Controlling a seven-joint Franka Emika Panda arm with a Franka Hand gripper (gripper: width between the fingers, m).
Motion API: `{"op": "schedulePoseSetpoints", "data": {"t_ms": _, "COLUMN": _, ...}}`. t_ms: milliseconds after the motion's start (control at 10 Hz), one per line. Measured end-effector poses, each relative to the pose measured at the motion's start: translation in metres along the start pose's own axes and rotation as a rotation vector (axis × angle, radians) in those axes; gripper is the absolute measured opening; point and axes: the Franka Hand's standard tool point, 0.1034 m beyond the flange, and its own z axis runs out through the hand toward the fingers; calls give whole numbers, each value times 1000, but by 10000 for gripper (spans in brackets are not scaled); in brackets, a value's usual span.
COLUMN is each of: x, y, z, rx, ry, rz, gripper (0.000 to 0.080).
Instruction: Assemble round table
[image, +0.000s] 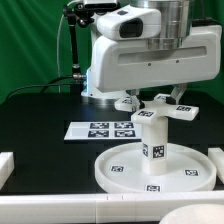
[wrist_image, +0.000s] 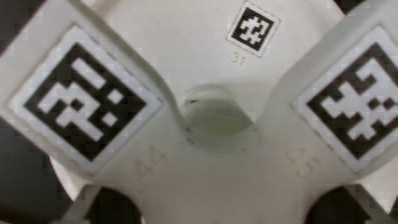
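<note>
The large round disc (image: 120, 168) lies flat on the black table at the front. The short thick leg (image: 152, 142) stands upright on its middle. My gripper (image: 153, 100) is shut on the cross-shaped piece (image: 178, 112) and holds it level right over the leg's top; I cannot tell whether they touch. In the wrist view the cross-shaped piece (wrist_image: 107, 90) fills the picture, with its tagged arms spread and the leg below showing between them in the middle. My gripper (wrist_image: 217, 208) clamps it, with a dark fingertip at each side. The disc (wrist_image: 178, 20) shows behind it.
The marker board (image: 105, 129) lies flat on the table behind the disc, to the exterior view's left. White blocks (image: 6, 168) border the table at the front and left edges. The arm's white body hangs over the back of the work area.
</note>
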Motion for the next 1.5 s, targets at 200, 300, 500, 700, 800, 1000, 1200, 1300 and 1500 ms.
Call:
{"op": "schedulePoseSetpoints", "data": {"t_ms": 200, "x": 0, "y": 0, "z": 0, "rx": 0, "ry": 0, "rz": 0, "gripper": 445}}
{"op": "schedulePoseSetpoints", "data": {"t_ms": 300, "x": 0, "y": 0, "z": 0, "rx": 0, "ry": 0, "rz": 0, "gripper": 445}}
{"op": "schedulePoseSetpoints", "data": {"t_ms": 500, "x": 0, "y": 0, "z": 0, "rx": 0, "ry": 0, "rz": 30, "gripper": 445}}
{"op": "schedulePoseSetpoints", "data": {"t_ms": 700, "x": 1, "y": 0, "z": 0, "rx": 10, "ry": 22, "rz": 251, "gripper": 445}}
{"op": "schedulePoseSetpoints", "data": {"t_ms": 800, "x": 1, "y": -1, "z": 0, "rx": 19, "ry": 46, "rz": 381, "gripper": 445}}
{"op": "schedulePoseSetpoints", "data": {"t_ms": 1000, "x": 1, "y": -3, "z": 1, "rx": 34, "ry": 101, "rz": 628, "gripper": 445}}
{"op": "schedulePoseSetpoints", "data": {"t_ms": 1200, "x": 3, "y": -7, "z": 0, "rx": 64, "ry": 159, "rz": 901, "gripper": 445}}
{"op": "schedulePoseSetpoints", "data": {"t_ms": 1300, "x": 4, "y": -7, "z": 0, "rx": 80, "ry": 176, "rz": 1044, "gripper": 445}}
{"op": "schedulePoseSetpoints", "data": {"t_ms": 1500, "x": 5, "y": -6, "z": 0, "rx": 111, "ry": 172, "rz": 1215, "gripper": 445}}
